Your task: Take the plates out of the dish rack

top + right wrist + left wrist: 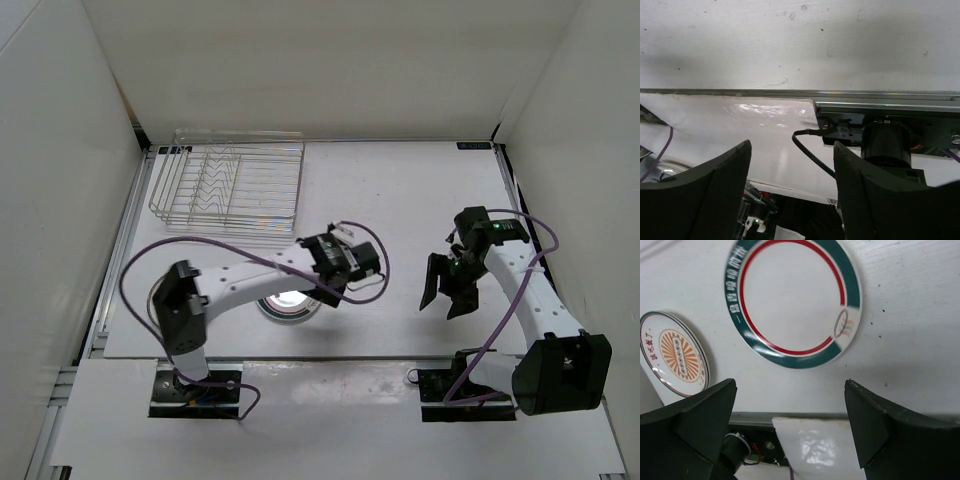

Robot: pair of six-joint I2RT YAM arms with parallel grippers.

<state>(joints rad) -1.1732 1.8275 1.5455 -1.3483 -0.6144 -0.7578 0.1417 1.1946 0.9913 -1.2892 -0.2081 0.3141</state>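
The green-and-red rimmed plate (pixel 792 302) lies flat on the white table. The sunburst plate (pixel 676 354) lies flat to its left, apart from it. My left gripper (pixel 790 385) is open and empty, hovering above the table just nearer than the green-rimmed plate. In the top view the left gripper (pixel 345 262) is at mid-table, and one plate (pixel 288 305) partly shows under its forearm. The silver wire dish rack (pixel 228 188) stands at the back left with no plate in it. My right gripper (pixel 447 288) is open and empty over bare table, also seen in the right wrist view (pixel 791 145).
White walls close in the table on the left, back and right. The table's near metal edge (pixel 805 416) runs just below the plates. A purple cable (pixel 150 262) loops from the left arm, and another loops along the right arm (pixel 520 300).
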